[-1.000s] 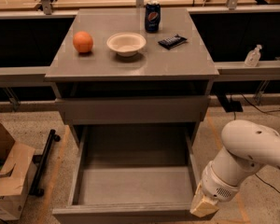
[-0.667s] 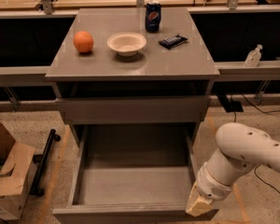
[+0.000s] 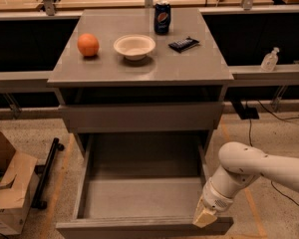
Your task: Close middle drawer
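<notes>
The wide grey handle-less middle drawer (image 3: 139, 200) stands open. The tan-tipped gripper (image 3: 205, 217) is at its front, five o'clock; I cannot tell its opening. A blue Pepsi can (image 3: 162, 18) stands at twelve.

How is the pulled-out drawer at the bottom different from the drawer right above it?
The middle drawer is pulled far out, so its inside floor shows. The upper drawer is almost pushed in and shows only its front. The middle drawer's front panel is low, while the upper drawer's looks taller. The gripper is at the middle drawer's front right corner, well below the upper drawer. Both are grey with no handles.
</notes>
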Motion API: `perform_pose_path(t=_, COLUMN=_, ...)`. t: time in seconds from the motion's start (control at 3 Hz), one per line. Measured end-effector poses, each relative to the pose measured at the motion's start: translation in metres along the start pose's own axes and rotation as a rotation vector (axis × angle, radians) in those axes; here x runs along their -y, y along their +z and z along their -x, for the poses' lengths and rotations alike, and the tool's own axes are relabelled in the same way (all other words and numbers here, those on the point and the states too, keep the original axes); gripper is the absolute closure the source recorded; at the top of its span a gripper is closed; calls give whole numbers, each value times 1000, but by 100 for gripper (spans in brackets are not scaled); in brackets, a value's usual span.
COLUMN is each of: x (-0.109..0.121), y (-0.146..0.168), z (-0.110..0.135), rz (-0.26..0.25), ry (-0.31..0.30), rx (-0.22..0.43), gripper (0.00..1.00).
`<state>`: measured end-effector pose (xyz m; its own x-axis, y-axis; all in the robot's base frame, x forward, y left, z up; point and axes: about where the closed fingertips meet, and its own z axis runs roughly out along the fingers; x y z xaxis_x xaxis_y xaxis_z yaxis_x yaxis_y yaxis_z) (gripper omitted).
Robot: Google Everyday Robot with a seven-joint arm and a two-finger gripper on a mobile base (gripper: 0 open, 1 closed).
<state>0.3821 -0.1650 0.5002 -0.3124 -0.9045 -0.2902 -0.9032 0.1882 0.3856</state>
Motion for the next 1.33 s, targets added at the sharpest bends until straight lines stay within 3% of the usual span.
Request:
perform_pose_path(t=0.33, x=0, y=12, z=-3, rz=24, ry=9, rx=4, gripper=100)
perform_pose_path(t=1.0, x=2, y=39, z=-17, rz=92, ry=45, rx=-53, gripper=100)
perform_pose_path(t=1.33, x=-1, y=68, z=-41, rz=157, ry=113, rx=-79, gripper=100)
